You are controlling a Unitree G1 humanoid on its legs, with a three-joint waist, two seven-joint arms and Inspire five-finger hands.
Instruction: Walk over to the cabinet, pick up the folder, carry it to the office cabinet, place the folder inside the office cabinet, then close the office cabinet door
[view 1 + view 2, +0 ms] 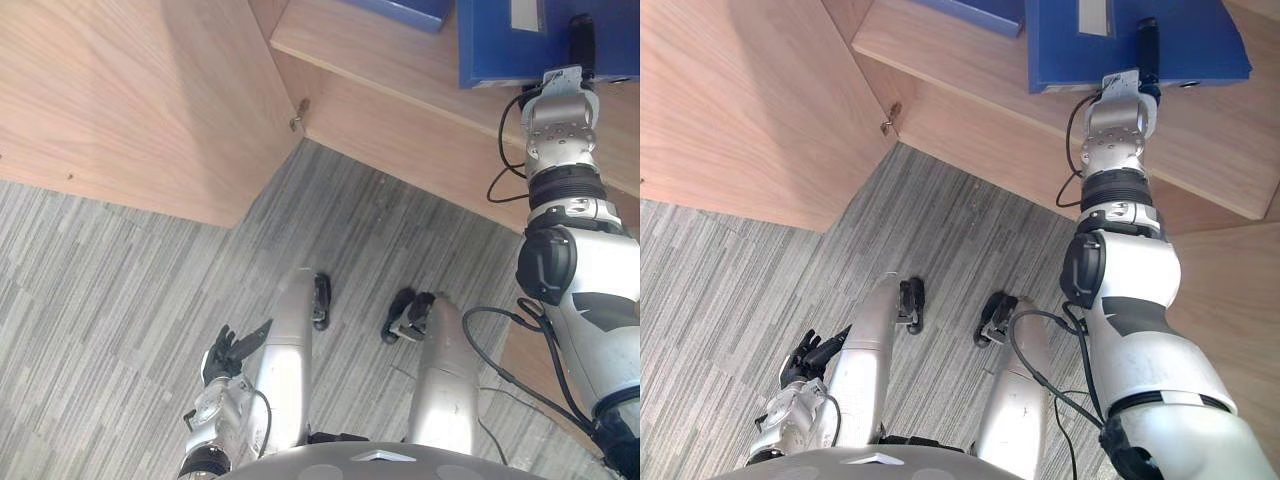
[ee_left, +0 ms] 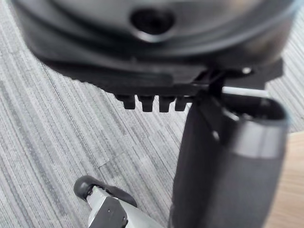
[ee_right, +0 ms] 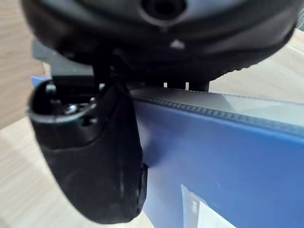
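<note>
A blue folder (image 1: pixel 500 40) lies flat on a wooden shelf (image 1: pixel 380 60) of the open cabinet, at the top right. My right hand (image 1: pixel 582 40) reaches up to its near edge. In the right wrist view the dark thumb (image 3: pixel 95 156) lies on the folder's top face (image 3: pixel 228 156) and the fingers pass beyond its stitched edge, so the hand pinches it. My left hand (image 1: pixel 225 355) hangs low at the lower left above the carpet, with relaxed fingers and nothing in it.
The cabinet door (image 1: pixel 130 100) stands swung open on the left, its hinge (image 1: pixel 298 115) at the corner. A second blue folder (image 1: pixel 400 10) lies further back on the shelf. Grey striped carpet (image 1: pixel 100 300) covers the floor. A wooden panel (image 1: pixel 1240 300) stands at the right.
</note>
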